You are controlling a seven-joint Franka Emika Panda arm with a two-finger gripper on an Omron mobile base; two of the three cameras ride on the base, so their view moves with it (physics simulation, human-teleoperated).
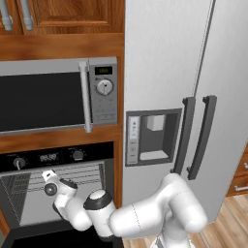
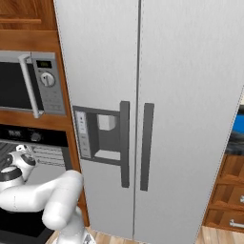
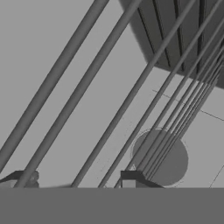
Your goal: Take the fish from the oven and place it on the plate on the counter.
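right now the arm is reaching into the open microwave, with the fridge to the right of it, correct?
Not quite. The left base view shows the arm reaching into the open oven, below the microwave, whose door is closed. The fridge is indeed to the right.

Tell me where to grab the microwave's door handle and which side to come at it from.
Grip the handle around its middle, coming straight in from the front. It is a slim silver bar standing upright along the door's right edge, beside the control panel. The fingers would therefore probably hold best closing across it from left and right.
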